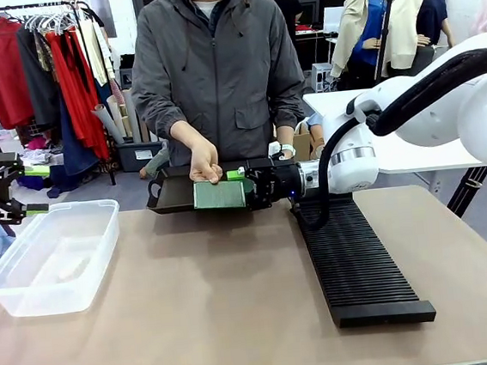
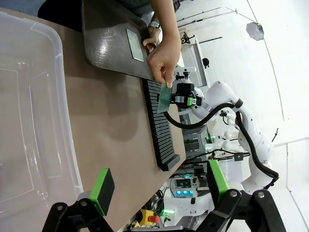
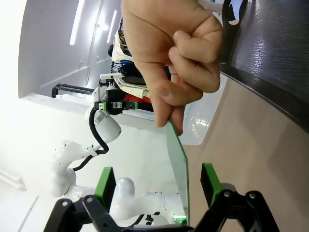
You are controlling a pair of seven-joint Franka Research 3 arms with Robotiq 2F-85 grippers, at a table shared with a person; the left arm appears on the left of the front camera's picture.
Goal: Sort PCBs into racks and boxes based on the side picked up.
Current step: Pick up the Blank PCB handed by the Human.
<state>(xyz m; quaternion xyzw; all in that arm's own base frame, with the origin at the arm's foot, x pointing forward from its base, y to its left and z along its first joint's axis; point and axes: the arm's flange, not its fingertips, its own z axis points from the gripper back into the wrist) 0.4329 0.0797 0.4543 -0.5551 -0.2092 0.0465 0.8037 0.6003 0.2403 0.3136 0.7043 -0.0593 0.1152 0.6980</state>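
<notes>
The right gripper (image 3: 158,186) has its fingers (image 3: 107,186) spread wide. The PCB (image 3: 179,164) stands edge-on in the gap between them, nearer one pad than the other and, as far as I can see, touching neither. The person's hand (image 3: 174,53) pinches the board's far edge just beyond the fingertips.

I judge the board light, thin and stiff. Its smooth faces could slip in a loose pinch, and it could flex or chip if squeezed askew. The free near edge looks the sound place to grip, taken flat between the pads and clear of the person's fingertips. In the front view the face turned to the camera looks green.

Beyond the hand lies a dark flat tray (image 1: 165,197) with a pale grey rectangle on it; I cannot tell whether that is another board. Below and behind the right fingers, the long black rack (image 1: 354,258) lies on the bench (image 1: 238,304), with no boards in the slots that show.

The left gripper (image 2: 160,186) hangs with its fingers (image 2: 102,189) wide apart and nothing between them. Just beside and beneath them is the clear box (image 2: 29,121). No green board shows in it, only a faint pale patch on its floor.
</notes>
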